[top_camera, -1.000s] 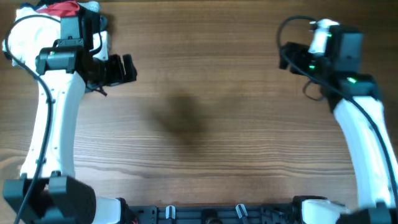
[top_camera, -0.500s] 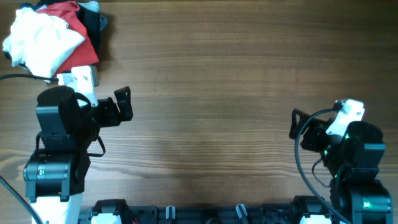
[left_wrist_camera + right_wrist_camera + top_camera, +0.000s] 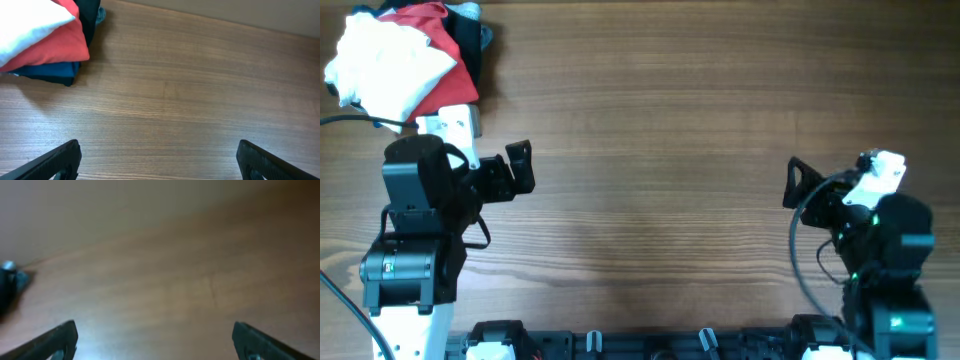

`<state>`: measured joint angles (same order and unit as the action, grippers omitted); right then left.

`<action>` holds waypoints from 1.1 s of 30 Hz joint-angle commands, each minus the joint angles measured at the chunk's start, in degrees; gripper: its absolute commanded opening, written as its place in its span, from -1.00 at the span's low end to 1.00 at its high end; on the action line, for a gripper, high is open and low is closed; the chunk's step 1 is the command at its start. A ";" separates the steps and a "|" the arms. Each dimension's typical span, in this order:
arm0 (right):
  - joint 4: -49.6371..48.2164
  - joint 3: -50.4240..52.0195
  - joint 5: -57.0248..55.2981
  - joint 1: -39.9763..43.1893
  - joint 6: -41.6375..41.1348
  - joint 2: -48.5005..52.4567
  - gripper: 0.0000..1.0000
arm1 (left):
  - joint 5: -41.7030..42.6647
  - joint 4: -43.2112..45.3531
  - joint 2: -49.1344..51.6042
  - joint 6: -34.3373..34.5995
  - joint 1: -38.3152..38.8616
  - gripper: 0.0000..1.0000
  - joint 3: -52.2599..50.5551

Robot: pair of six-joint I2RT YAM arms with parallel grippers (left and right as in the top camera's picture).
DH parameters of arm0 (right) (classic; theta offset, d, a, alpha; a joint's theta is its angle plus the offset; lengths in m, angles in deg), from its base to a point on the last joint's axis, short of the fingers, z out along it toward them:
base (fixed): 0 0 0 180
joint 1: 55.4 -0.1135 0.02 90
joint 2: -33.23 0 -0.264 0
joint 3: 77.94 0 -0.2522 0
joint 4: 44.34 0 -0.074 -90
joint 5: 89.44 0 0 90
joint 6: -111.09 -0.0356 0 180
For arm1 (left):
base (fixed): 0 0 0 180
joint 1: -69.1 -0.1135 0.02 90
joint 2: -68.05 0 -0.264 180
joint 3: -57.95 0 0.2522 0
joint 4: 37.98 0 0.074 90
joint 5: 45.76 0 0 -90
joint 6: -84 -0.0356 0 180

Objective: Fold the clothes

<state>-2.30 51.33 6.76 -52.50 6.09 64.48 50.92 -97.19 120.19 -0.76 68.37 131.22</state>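
At the far left corner of the desk [image 3: 650, 150] the white T-shirt [image 3: 385, 65] lay in a crumpled heap on top of a red T-shirt [image 3: 458, 70], with dark navy garments [image 3: 47, 72] under and behind them. A second earlier both arms had been stretched out towards the far edge, the left one covering that pile. By this moment both had drawn back to the near edge, and over the last half second they had barely shifted. The left end effector [image 3: 523, 167] hung open and empty over bare wood, well apart from the pile, and the right end effector [image 3: 790, 184] was likewise spread wide with nothing in it near the right edge. That retreat probably meant folding had not begun, since the shirt was still bunched and had yet to be fetched to the middle. Its lump ran roughly along the far edge, left to right. No lettering, collar or tag showed, so which way the neck pointed could not be told.
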 commanded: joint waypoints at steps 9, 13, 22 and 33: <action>-31.93 29.86 8.94 -1.22 12.37 -31.08 0.99 | -0.17 -0.02 0.15 0.33 0.26 1.00 -0.37; -34.25 34.71 8.94 -1.55 22.32 -31.08 1.00 | -0.17 -0.02 0.15 0.33 0.26 0.99 -0.37; -29.53 36.65 8.90 -1.55 19.96 -30.95 0.99 | -0.17 -0.02 0.15 0.33 0.26 1.00 -0.37; -29.53 36.65 8.90 -1.55 19.93 -30.71 0.99 | -0.17 -0.02 0.15 0.33 0.26 1.00 -0.37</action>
<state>-31.64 87.96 14.72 -53.79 25.50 34.12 50.92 -97.52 120.34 -0.76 68.37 131.11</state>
